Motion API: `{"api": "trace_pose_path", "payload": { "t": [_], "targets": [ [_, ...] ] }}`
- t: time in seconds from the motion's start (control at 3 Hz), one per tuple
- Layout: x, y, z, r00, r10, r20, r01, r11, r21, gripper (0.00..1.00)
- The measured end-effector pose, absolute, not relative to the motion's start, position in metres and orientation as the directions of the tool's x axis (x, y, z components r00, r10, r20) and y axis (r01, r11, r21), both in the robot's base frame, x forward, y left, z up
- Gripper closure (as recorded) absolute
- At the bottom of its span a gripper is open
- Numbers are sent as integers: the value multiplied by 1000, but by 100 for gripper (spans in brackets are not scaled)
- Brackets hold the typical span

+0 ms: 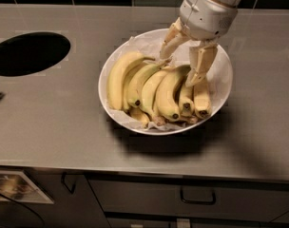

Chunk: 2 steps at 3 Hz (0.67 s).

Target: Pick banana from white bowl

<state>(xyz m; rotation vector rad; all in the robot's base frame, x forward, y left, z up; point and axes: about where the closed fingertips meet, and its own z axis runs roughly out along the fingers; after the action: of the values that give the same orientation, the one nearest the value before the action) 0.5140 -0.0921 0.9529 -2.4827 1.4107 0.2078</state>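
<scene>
The white bowl (219,97) stands on the steel counter, lined with crinkled paper and holding several bananas side by side. The banana (167,95) is long and curved, with a greenish stem at its far end and a black dot at its near tip. It lies right of the bowl's middle. My gripper (178,69) is open and reaches down into the far side of the bowl. One finger (166,45) is left of the banana's stem and the other finger (198,68) is right of it. It holds nothing.
Two short stubby bananas (194,99) lie to the right of the banana, and a broad pale banana (116,77) lies at the left. A round black hole (28,53) is set in the counter at the left. Drawer fronts with handles (197,197) run below the counter edge.
</scene>
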Motion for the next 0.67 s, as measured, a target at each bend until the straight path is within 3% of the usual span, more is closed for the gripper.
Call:
{"api": "trace_pose_path", "payload": {
  "t": [0.67],
  "targets": [
    [514, -88, 948, 487, -840, -239, -873, -467, -137, 45]
  ]
}}
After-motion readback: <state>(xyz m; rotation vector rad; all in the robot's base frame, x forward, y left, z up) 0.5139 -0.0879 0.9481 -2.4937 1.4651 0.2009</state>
